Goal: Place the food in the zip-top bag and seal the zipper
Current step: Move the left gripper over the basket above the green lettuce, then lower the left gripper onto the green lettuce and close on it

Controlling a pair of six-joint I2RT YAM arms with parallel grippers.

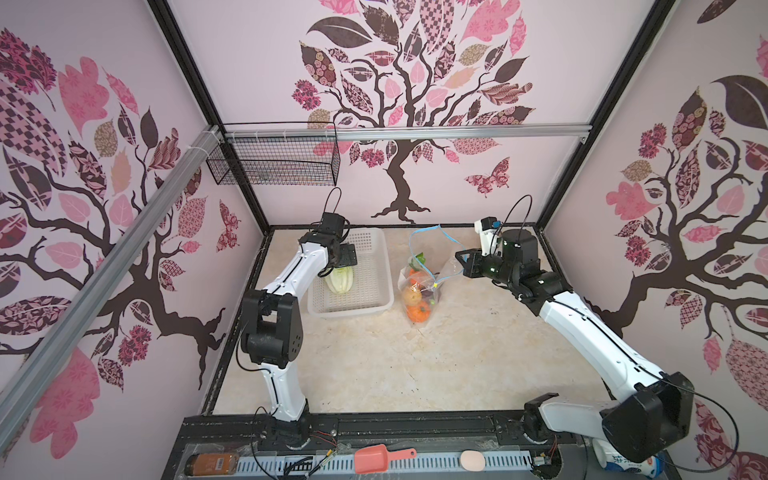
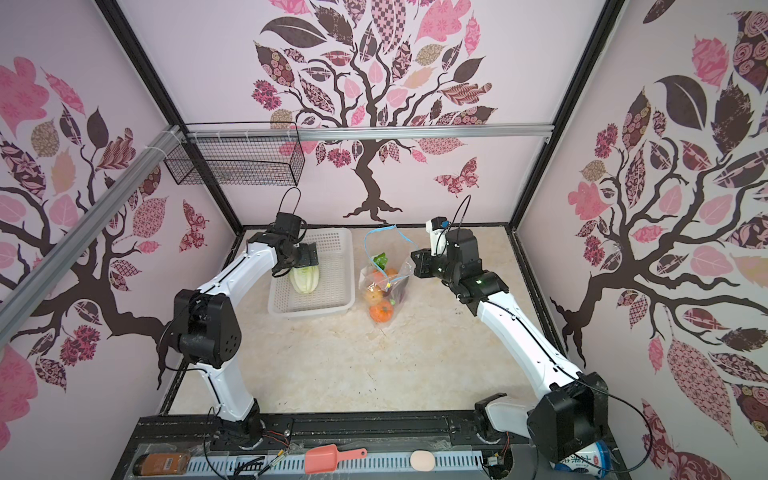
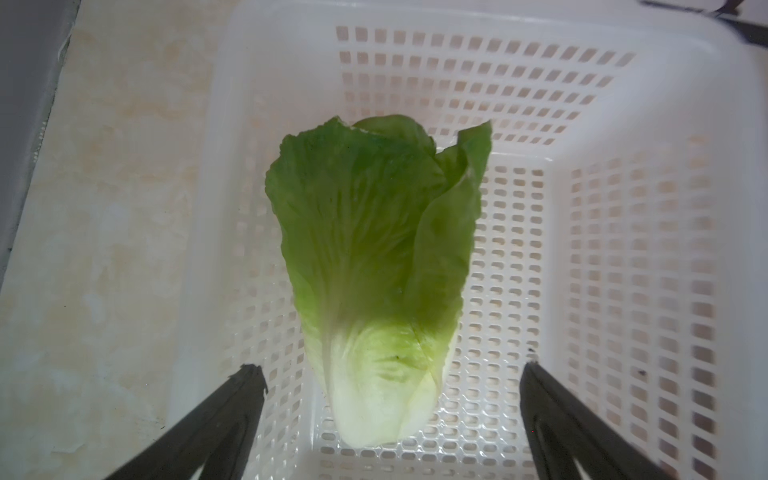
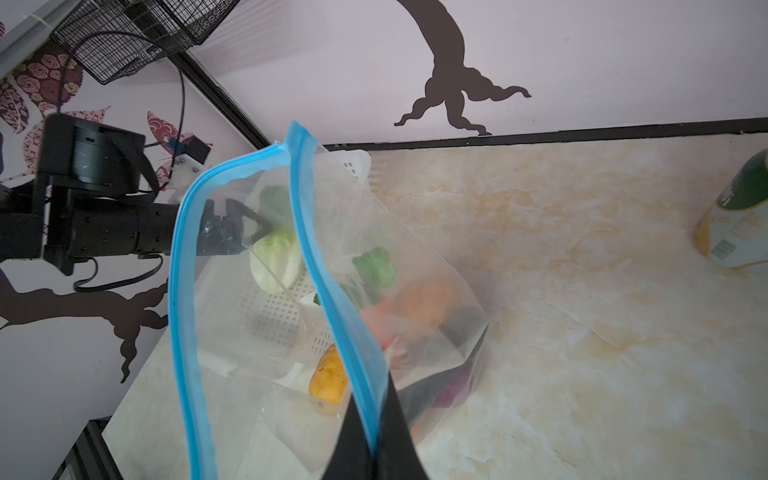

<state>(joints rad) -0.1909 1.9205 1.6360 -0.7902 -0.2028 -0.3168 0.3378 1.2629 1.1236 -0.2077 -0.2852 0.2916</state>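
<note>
The left tool [image 3: 390,370] is released, its two black fingers [image 3: 232,415] spread wide on either side of the pale stem end of the cabbage [image 3: 374,257]. The cabbage lies in the white basket [image 3: 623,249], a little left of centre in both top views. For a clean pick I would lower the tool straight down until the fingers bracket the firm white base rather than the loose green leaves. One finger hangs over the basket's side wall, so a small shift inward first should stop it catching; then close gently and lift clear of the rim. The right tool [image 4: 376,440] is clenched on the blue zipper [image 4: 309,257] of the bag [image 1: 419,291], holding one lip up so the mouth gapes. The bag sits on the surface [image 1: 374,365] just right of the basket, with the pumpkin [image 1: 417,312] and more food already inside. The cabbage looks bulky against that opening, so stem-first entry seems safest.
</note>
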